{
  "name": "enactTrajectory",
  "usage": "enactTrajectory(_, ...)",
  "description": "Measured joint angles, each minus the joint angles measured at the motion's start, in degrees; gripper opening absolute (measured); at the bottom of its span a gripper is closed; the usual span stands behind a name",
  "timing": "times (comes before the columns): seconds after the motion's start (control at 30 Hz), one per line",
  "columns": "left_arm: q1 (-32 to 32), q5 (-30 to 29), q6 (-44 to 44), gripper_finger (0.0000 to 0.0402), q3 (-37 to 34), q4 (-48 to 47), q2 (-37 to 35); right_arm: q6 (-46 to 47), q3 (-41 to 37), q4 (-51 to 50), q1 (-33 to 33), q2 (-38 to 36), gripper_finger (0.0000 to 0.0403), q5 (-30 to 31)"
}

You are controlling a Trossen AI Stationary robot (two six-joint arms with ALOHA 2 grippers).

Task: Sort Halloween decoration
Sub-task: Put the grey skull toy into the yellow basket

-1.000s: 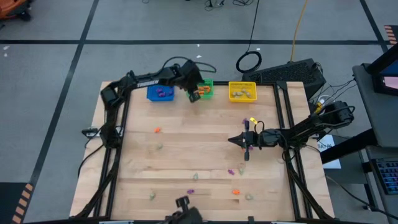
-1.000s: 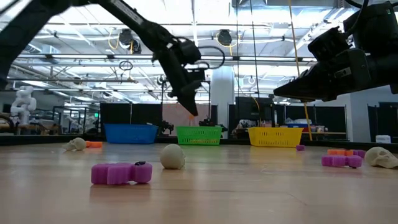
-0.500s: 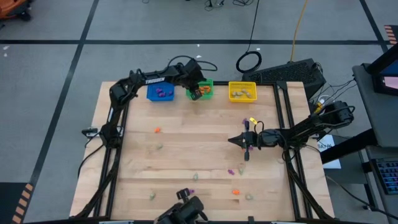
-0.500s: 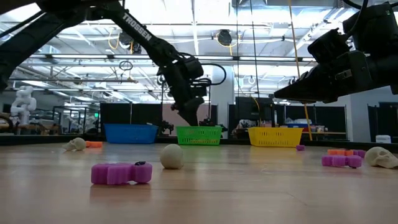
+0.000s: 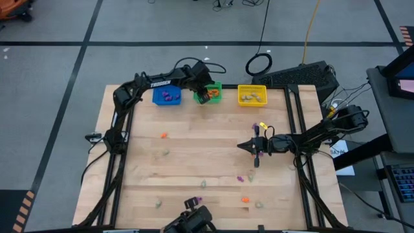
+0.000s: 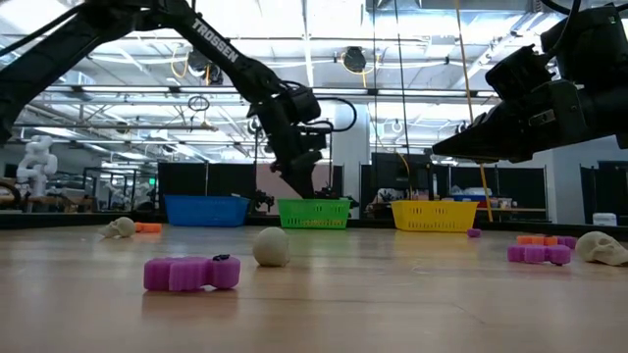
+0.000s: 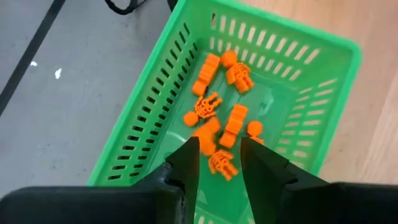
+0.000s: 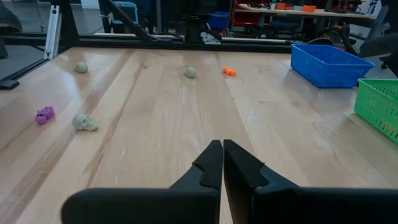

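Left wrist view: left claw (image 7: 219,163) parted, empty, over green bin (image 7: 149,112) holding orange trinkets (image 7: 214,118). Right claw (image 8: 222,163) closed, idle mid-counter. Risk: lowering further, fingers could snag the bin wall.

Left claw (image 7: 216,163) hangs at the table's far edge, fingers parted and empty. Right claw (image 8: 222,163), fingers pressed together, waits near the middle.
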Motion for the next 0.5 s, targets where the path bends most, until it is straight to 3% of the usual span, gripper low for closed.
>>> enactTrajectory(0.33, -1.65, 1.34, 1.45, 0.0009, -2.46, 1.86, -3.39, 0.26, 0.00, -0.55, 0.00, 0.00, 0.0000, 0.01)
enactTrajectory(0.5, -3.53, 1.27, -1.46, 0.0006, -9.54, 14.18, -6.39, -0.09, 0.00, -1.01, -0.02, 0.00, 0.0000, 0.02)
